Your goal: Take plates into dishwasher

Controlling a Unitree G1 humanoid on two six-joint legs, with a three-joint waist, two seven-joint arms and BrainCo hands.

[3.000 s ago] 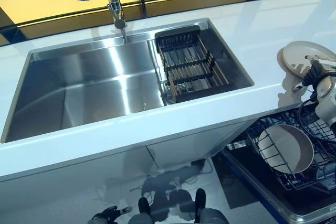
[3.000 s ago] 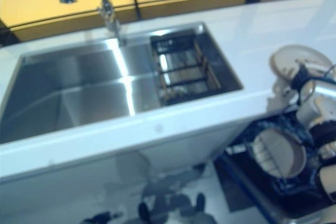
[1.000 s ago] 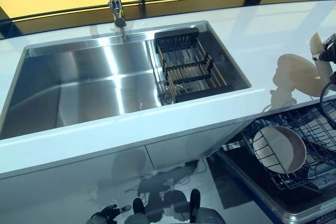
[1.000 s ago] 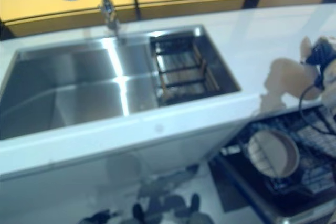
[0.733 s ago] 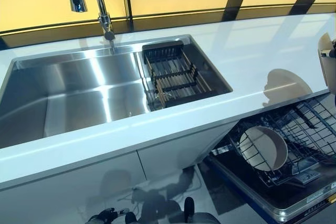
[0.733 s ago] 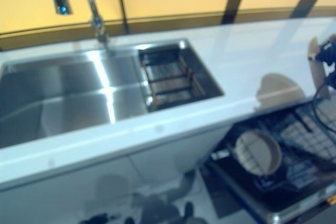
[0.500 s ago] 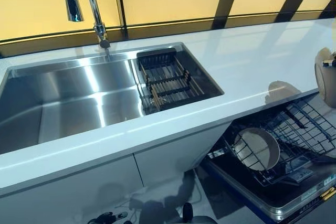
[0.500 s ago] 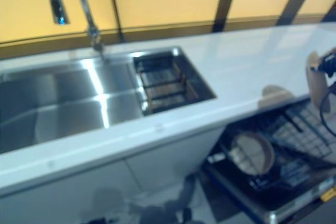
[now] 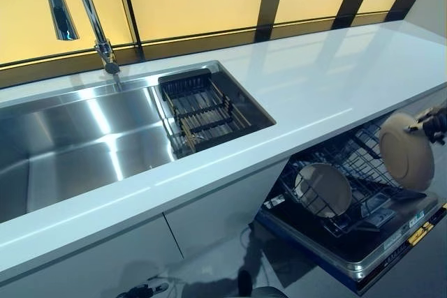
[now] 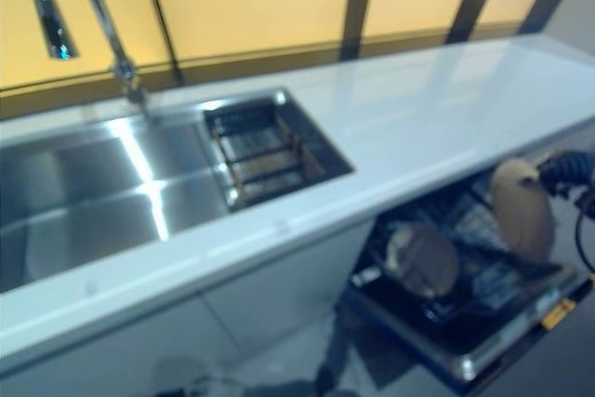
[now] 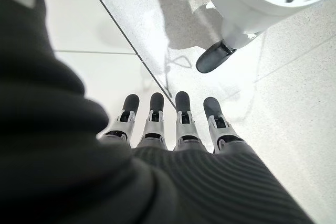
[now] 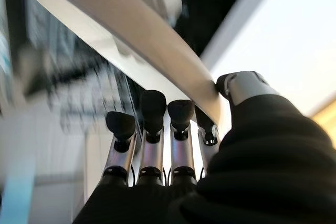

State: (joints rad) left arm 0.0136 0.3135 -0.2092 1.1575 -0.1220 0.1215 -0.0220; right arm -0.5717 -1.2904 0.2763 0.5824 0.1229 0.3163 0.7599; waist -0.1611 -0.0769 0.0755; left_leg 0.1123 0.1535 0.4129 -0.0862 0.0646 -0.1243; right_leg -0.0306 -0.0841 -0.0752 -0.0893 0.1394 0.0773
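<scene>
**One plate racked, a second on its way down**

The right hand (image 9: pixel 434 125) pinches a beige plate (image 9: pixel 405 151) by its rim, on edge above the open dishwasher rack (image 9: pixel 353 172). Another plate (image 9: pixel 323 190) already stands in the rack, below and beside the hand; seating the carried one remains. The left hand (image 11: pixel 173 124) hangs relaxed over the floor. The white tabletop (image 9: pixel 314 88) beyond the hand holds a steel sink (image 9: pixel 84 137); amber panels back it
</scene>
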